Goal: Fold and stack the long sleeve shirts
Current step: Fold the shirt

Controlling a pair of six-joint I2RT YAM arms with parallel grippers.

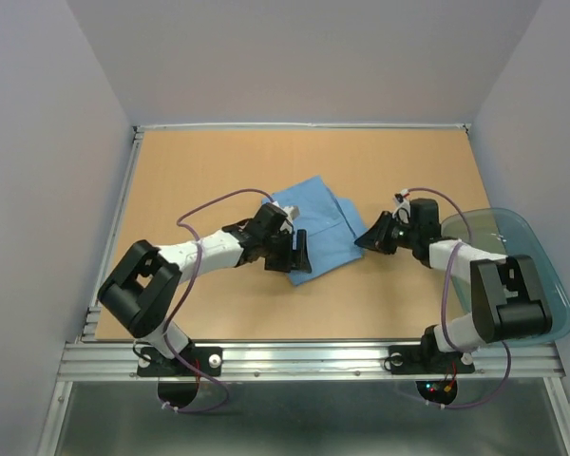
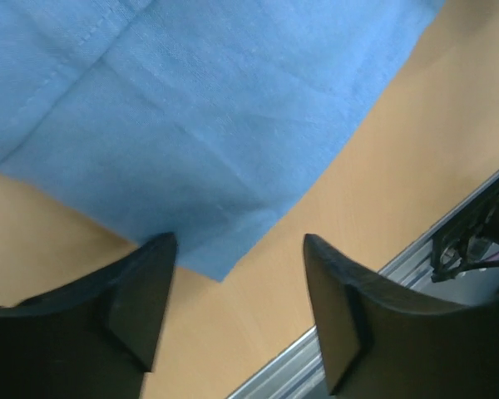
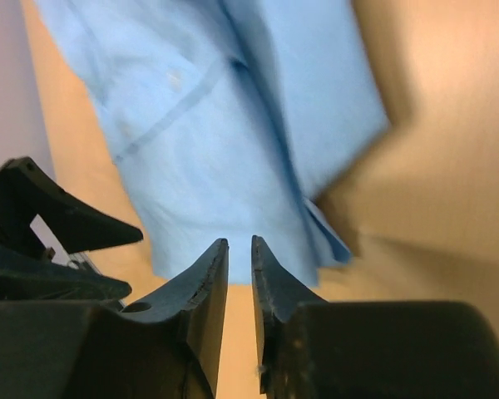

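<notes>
Fingers [image 2: 141,291] of my left hand [image 2: 237,245] fill the foreground of the left wrist view. They are spread wide with nothing between them. One fingertip meets the near edge of the light blue shirt [image 2: 191,125]. The other stands over bare tabletop [image 1: 218,171].

My right hand [image 3: 239,245] is barely parted. A thin slot shows between its fingers, and nothing is in it. It points at the opposite edge of the shirt from just beside it.

The shirt lies in the middle of the tabletop, between my two hands. It is folded into a compact, layered shape. A teal tub [image 1: 541,247] sits at the right edge, under my right arm.

Possible faults from this position:

- **Partial grip.** If the left hand closes on the top layer only, lifting will likely pull the fold open.
- **Dragging.** The cloth looks thin and light. A fingertip sliding along it would probably bunch the edge.
- **Narrow opening.** The right hand's slot looks too slim to take stacked layers. Advancing this way may push the shirt instead of gripping it.
- **Arm clearance.** A wide swing of the right arm could knock the tub.
</notes>
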